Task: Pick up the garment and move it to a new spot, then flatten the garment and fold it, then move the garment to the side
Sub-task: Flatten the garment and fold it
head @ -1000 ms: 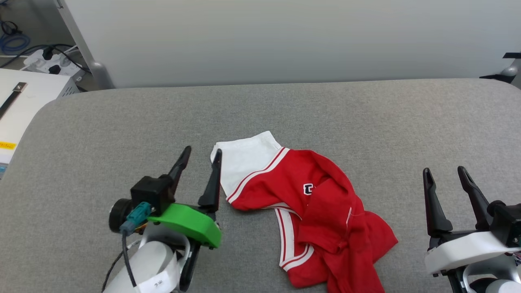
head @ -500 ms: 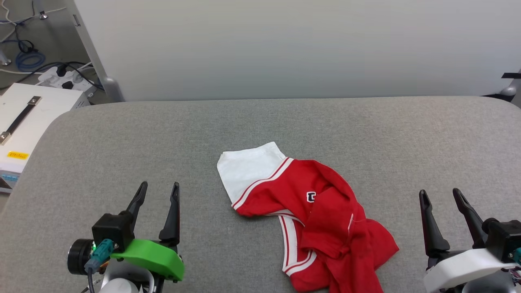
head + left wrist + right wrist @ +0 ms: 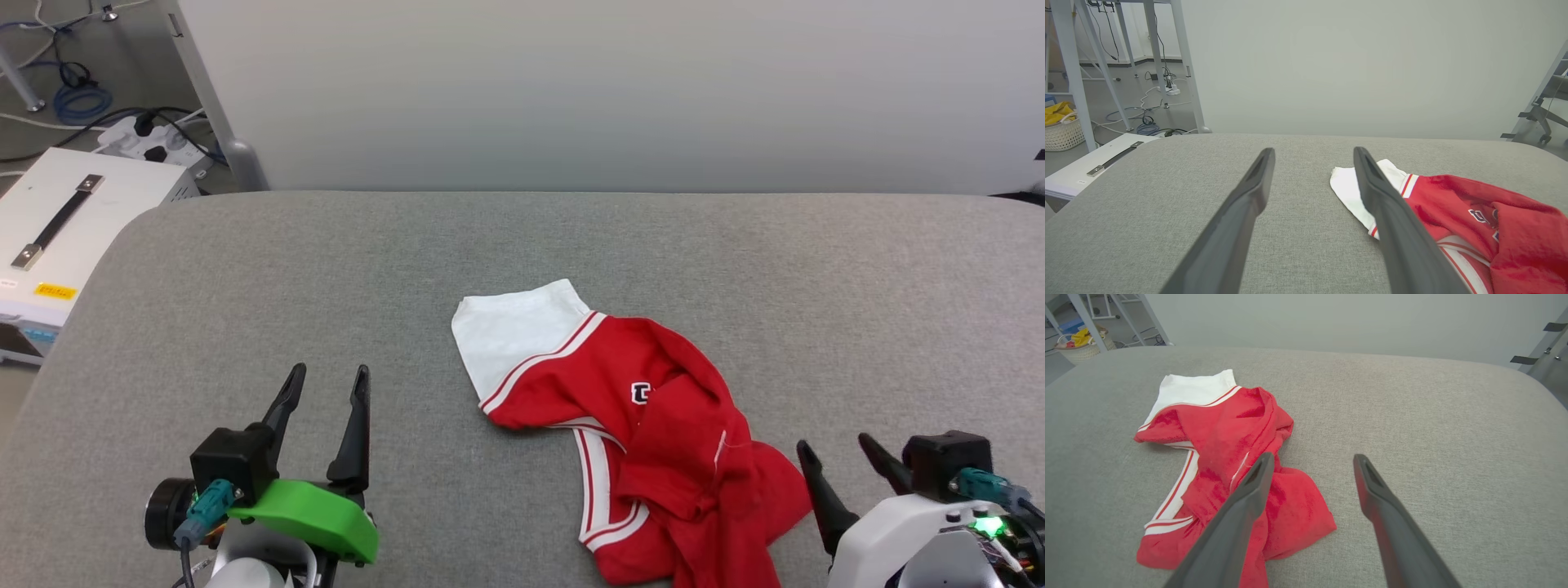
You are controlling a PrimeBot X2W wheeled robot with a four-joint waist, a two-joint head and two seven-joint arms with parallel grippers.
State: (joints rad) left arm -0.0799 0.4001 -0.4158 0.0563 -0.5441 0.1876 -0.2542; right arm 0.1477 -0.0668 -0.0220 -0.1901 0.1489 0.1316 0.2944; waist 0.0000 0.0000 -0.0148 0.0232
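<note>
Garment crumpled on grey pad; left pincer spread; right pincer spread

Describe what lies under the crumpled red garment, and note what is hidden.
The garment lies on the grey padded surface, visible all around it. Its red body is bunched over itself, covering most of the lettering; anything beneath those folds cannot be seen.

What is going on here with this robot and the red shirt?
A two-armed robot stands at a grey padded table with a crumpled red-and-white garment on it. Nothing is gripped: the left gripper hangs open, apart from the garment, and the right gripper is open close beside its edge. The garment is not yet flattened or folded.
</note>
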